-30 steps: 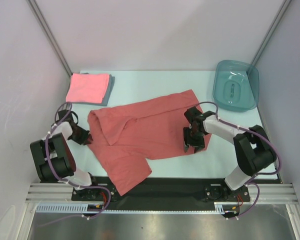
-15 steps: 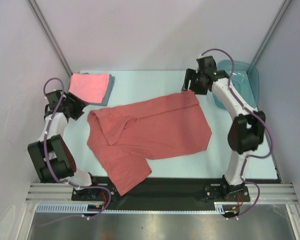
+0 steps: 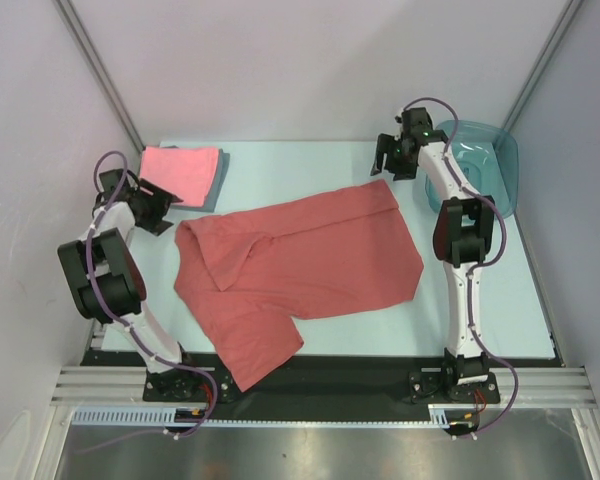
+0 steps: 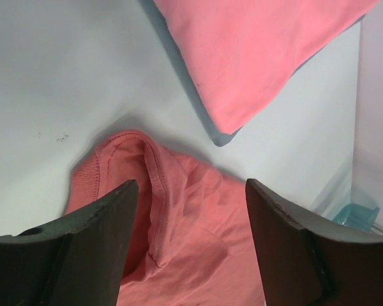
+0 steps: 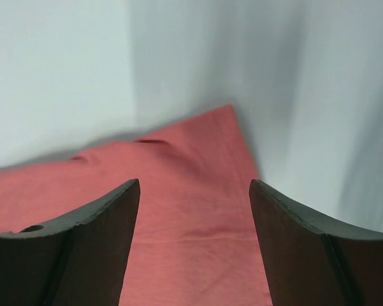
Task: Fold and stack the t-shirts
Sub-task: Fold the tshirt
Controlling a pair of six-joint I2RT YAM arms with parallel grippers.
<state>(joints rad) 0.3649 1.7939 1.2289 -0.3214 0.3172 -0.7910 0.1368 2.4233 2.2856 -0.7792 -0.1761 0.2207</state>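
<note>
The brick-red t-shirt [image 3: 310, 262] lies spread out mid-table, with its left side folded over and a sleeve hanging toward the near edge. The folded pink t-shirt [image 3: 173, 174] lies on the grey-blue one [image 3: 219, 178] at the back left. My left gripper [image 3: 162, 216] is open and empty, just left of the red shirt's left edge; in the left wrist view the gripper [image 4: 191, 245] is over the shirt's hem [image 4: 154, 191], with the pink shirt [image 4: 262, 57] beyond. My right gripper [image 3: 383, 168] is open and empty above the red shirt's far right corner [image 5: 198, 191].
A teal translucent tub [image 3: 477, 170] stands at the back right, close behind the right arm; its edge shows in the left wrist view [image 4: 359, 213]. Grey walls enclose the table on the left, back and right. The near edge is a black rail.
Both arms have swung out from the red shirt's sides to the back: the right gripper from the shirt's right edge to its far corner, the left from its left edge toward the pink stack. The shirt stays flat.
</note>
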